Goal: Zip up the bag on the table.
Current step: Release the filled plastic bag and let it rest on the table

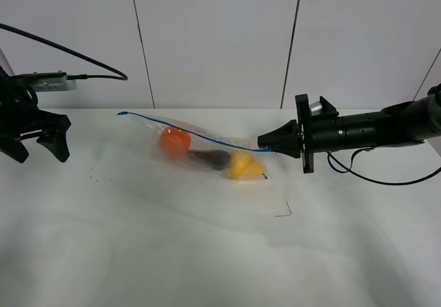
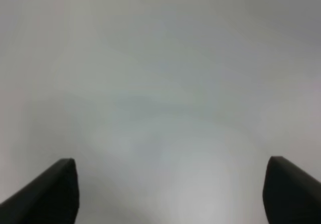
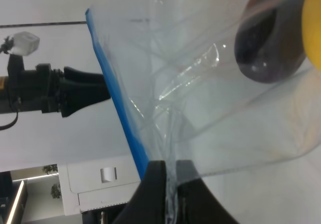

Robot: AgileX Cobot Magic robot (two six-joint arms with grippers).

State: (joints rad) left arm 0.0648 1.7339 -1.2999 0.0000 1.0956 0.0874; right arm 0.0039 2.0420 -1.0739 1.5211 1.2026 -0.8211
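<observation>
The clear bag [image 1: 207,150] lies mid-table on the white table [image 1: 207,252], holding an orange, a dark purple and a yellow toy. Its blue zip strip [image 1: 186,131] runs from the far left end to the right end. My right gripper [image 1: 264,142] is shut on the bag's right end at the zip strip, holding it slightly raised; the right wrist view shows the fingers pinching the plastic [image 3: 170,179] beside the blue strip [image 3: 118,108]. My left gripper [image 1: 40,145] is open and empty, well left of the bag, above bare table [image 2: 160,108].
A white panelled wall [image 1: 213,38] stands behind the table. Small dark marks [image 1: 282,214] dot the tabletop to the left of and nearer than the bag. A cable [image 1: 62,49] runs from the left arm.
</observation>
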